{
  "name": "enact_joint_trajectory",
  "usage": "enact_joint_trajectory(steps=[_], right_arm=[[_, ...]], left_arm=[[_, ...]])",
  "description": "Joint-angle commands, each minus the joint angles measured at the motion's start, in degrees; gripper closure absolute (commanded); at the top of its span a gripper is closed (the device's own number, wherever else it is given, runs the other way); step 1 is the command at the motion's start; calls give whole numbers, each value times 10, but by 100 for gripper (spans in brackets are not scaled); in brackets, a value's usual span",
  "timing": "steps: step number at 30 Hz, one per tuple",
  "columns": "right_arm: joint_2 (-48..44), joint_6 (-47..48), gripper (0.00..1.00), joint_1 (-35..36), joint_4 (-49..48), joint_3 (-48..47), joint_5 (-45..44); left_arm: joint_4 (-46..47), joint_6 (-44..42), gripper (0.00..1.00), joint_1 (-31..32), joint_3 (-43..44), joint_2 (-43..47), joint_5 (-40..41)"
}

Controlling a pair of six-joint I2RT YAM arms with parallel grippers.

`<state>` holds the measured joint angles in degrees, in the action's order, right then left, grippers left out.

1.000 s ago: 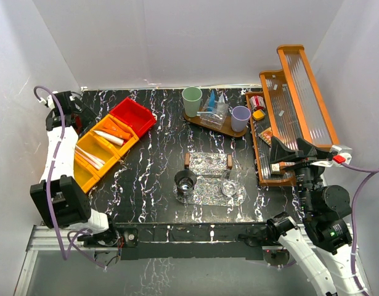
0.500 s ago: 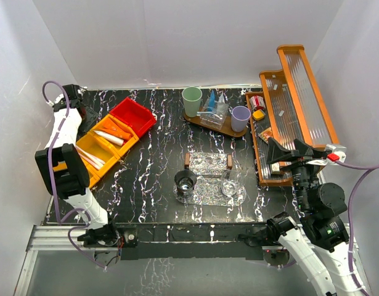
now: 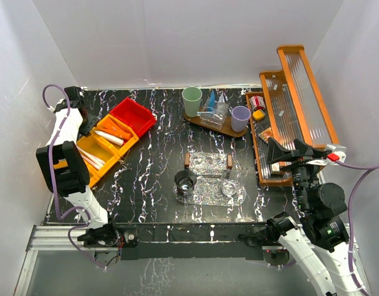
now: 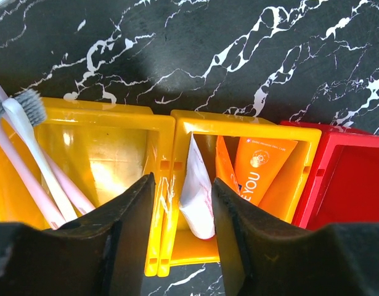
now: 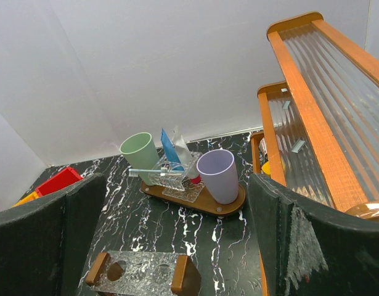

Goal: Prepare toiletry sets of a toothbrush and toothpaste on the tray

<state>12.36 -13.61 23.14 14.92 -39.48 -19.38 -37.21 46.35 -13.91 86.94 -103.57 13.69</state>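
Note:
My left gripper (image 4: 183, 240) is open and empty. It hangs over the wall between the yellow bin (image 4: 103, 154) and the orange bin (image 4: 300, 185), at far left in the top view (image 3: 83, 114). A white tube (image 4: 195, 185) lies between its fingers, and an orange tube (image 4: 260, 166) lies beside that. Pale toothbrushes (image 4: 29, 142) lie in the yellow bin. The green cup (image 3: 191, 100), lilac cup (image 3: 240, 117), a blue tube (image 5: 171, 148) and a toothbrush (image 5: 155, 173) stand on the wooden tray (image 3: 204, 123). My right gripper (image 3: 292, 151) is open and empty, held high at the right.
An empty red bin (image 3: 132, 115) sits behind the orange one. A clear rack with wooden ends (image 3: 207, 161) and a clear tray (image 3: 207, 196) with two glass cups (image 3: 185, 183) stand mid-table. A tall wooden ribbed shelf (image 3: 294, 105) fills the right side.
My left arm has swung its elbow up and back, and its gripper has settled over the bins at the far left. My right gripper has shifted slightly.

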Motion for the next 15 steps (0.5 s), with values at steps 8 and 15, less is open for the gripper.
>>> enact_joint_trajectory(steps=[8, 15], right_arm=[[-7, -1, 2, -1, -17, 5, 0], [-10, -1, 2, -1, -13, 4, 0]], left_arm=[[1, 27, 71, 0, -25, -6, -27], [9, 28, 72, 1, -25, -17, -26]])
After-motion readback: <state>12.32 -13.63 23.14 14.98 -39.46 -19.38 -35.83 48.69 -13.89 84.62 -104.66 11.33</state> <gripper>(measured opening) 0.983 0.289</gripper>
